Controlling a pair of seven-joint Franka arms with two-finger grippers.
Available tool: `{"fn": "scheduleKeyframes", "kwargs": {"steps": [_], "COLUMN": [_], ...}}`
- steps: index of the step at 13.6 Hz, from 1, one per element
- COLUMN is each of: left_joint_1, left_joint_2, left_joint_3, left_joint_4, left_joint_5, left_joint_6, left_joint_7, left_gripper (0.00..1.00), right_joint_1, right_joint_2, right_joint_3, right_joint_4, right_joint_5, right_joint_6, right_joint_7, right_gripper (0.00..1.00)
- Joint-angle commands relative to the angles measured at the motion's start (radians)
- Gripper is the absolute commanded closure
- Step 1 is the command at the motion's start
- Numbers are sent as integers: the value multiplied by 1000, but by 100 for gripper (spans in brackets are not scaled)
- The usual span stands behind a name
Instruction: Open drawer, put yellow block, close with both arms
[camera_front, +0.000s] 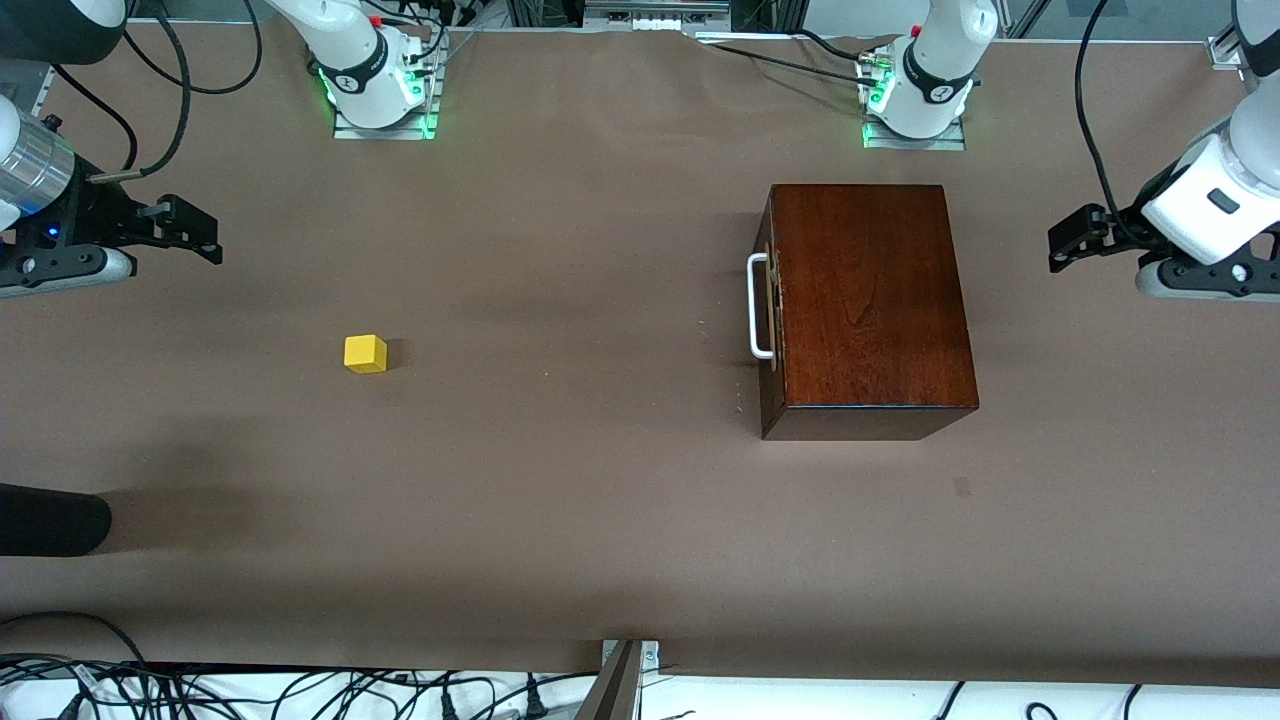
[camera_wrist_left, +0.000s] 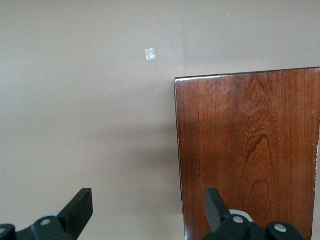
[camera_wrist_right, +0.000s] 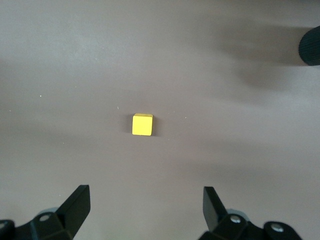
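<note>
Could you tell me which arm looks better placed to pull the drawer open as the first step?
Probably the left: its open gripper hovers beside the wooden box holding the shut drawer, while the right gripper, also open, hangs over bare table toward the yellow block.

The small plain-faced cube (camera_front: 365, 353) is bright yellow, unpatterned. The glossy wooden box (camera_front: 872, 300) is reddish-brown with darker streaked grain, its drawer front (camera_front: 767, 300) dark, bearing a white metal loop handle (camera_front: 757, 306). The table (camera_front: 560, 480) is matte brown. The left pincer (camera_front: 1068, 243) and right pincer (camera_front: 200, 238) are black, on white arms.
</note>
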Motion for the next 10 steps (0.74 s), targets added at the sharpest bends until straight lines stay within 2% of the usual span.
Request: {"fn": "scheduleKeyframes", "kwargs": {"steps": [1,5,10], "left_joint_1": [-45,-143,-311], "left_joint_2": [64,123,202], "left_joint_3": [-10,-10,-10], "left_joint_4": [37,45,154], "left_joint_5": [-10,-28,-38], "left_joint_6": [-24,-10,-6], "left_joint_7": [18,-13,-274], "left_gripper": [0,0,0], "right_joint_1": [-1,-1,-3], "right_joint_2": [3,3,5], "right_joint_3": [-4,-6,-6], "right_joint_4": [17,17,17], "right_joint_5": [10,10,8], "right_joint_6": [-17,-15,-15], "right_joint_7": [-9,-9,-9], "right_gripper": [0,0,0]}}
